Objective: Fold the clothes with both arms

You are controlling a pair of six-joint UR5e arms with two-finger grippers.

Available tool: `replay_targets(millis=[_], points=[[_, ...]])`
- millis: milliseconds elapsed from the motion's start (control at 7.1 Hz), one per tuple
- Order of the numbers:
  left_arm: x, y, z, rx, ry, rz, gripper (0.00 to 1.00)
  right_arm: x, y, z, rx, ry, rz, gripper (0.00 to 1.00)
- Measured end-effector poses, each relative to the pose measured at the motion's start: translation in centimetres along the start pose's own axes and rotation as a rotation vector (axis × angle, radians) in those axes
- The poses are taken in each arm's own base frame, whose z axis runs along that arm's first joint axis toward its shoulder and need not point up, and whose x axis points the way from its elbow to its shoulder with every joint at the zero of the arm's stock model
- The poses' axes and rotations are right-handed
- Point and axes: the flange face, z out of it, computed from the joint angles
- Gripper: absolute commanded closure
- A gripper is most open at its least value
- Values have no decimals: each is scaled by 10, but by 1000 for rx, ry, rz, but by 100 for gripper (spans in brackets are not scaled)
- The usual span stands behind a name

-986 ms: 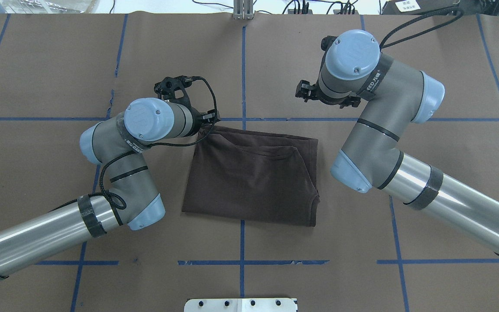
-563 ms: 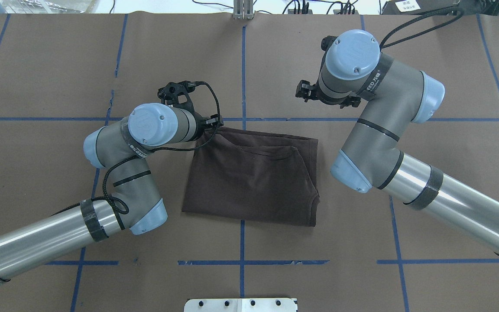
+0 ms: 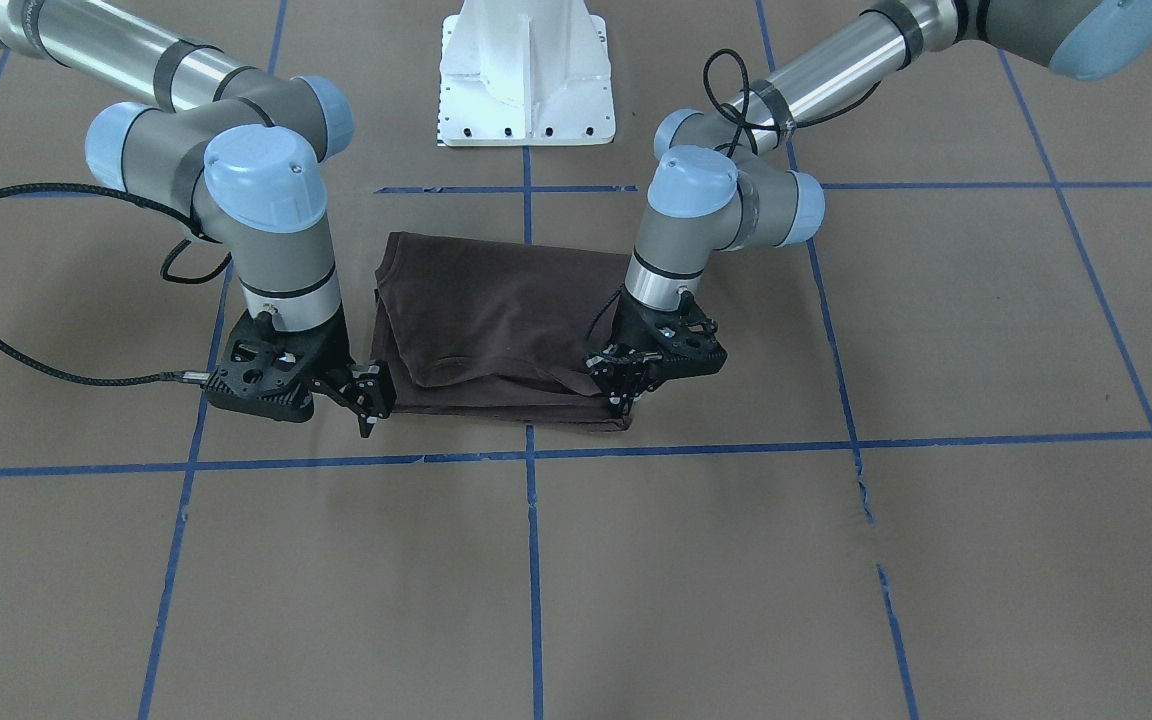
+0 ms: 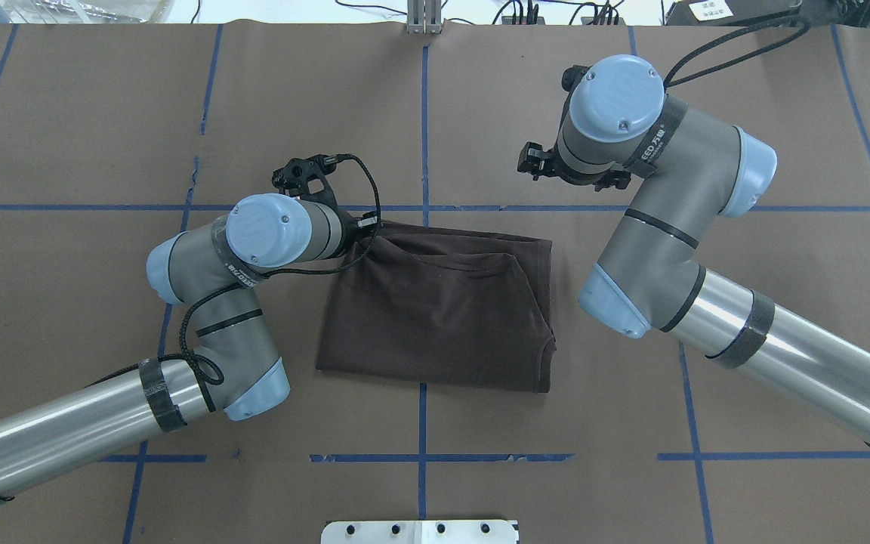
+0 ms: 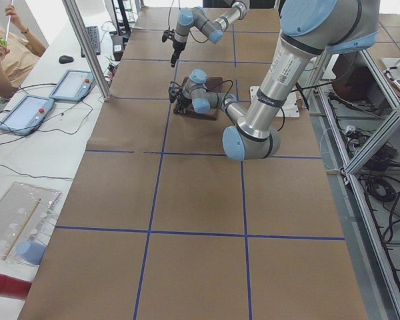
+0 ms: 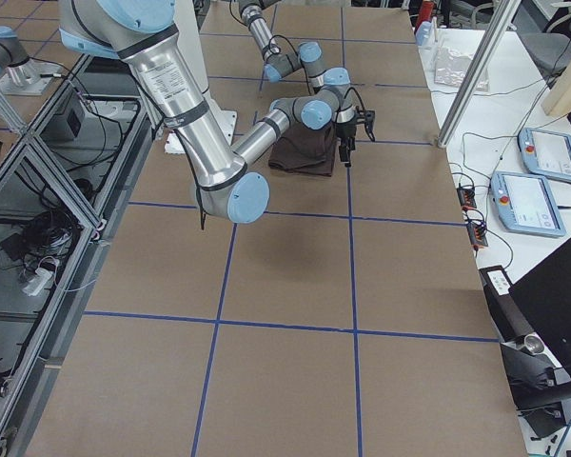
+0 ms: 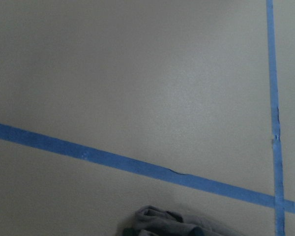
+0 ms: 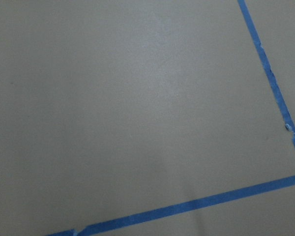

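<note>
The dark brown T-shirt (image 4: pixel 442 302) lies folded into a rough rectangle at the middle of the table; it also shows in the front view (image 3: pixel 496 310). My left gripper (image 4: pixel 369 223) is shut on the shirt's far left corner, seen in the front view (image 3: pixel 624 398) with the fabric slightly raised. A bunch of cloth (image 7: pixel 162 223) shows at the bottom edge of the left wrist view. My right gripper (image 4: pixel 529 160) hangs above the table beyond the shirt's far right corner (image 3: pixel 368 405). It looks open and empty. The right wrist view shows only paper and tape.
Brown paper table (image 4: pixel 103 113) carries a grid of blue tape lines (image 4: pixel 424 136). The white pedestal base (image 3: pixel 526 70) stands at the robot's side. Tablets (image 5: pixel 27 110) and cables lie on a side bench past the table's far edge.
My left wrist has shifted slightly toward the robot and down, and the gripper has just shut on the far left corner of the shirt. The right arm has barely moved.
</note>
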Motion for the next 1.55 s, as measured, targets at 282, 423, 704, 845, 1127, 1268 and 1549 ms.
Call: replay_targets(millis=[282, 423, 704, 845, 1127, 1268, 1549], points=[[-19, -24, -4, 28, -15, 34, 100, 0, 0, 0, 0, 0, 0, 0], [-29, -31, -6, 35, -21, 56, 10, 0, 0, 0, 0, -1, 0, 0], [-34, -38, -15, 42, -14, 122, 0, 0, 0, -2, 0, -4, -3, 0], [-35, -44, -25, 48, -4, 183, 0, 0, 0, -5, -4, -11, -11, 0], [-61, -69, -56, 43, 6, 314, 0, 15, -10, -19, -34, -40, -43, 0], [-92, -88, -82, 33, -6, 396, 0, 47, -23, -29, -54, -52, -82, 0], [-183, -128, -142, 17, -60, 587, 0, 172, -70, -44, -107, -49, -220, 0]])
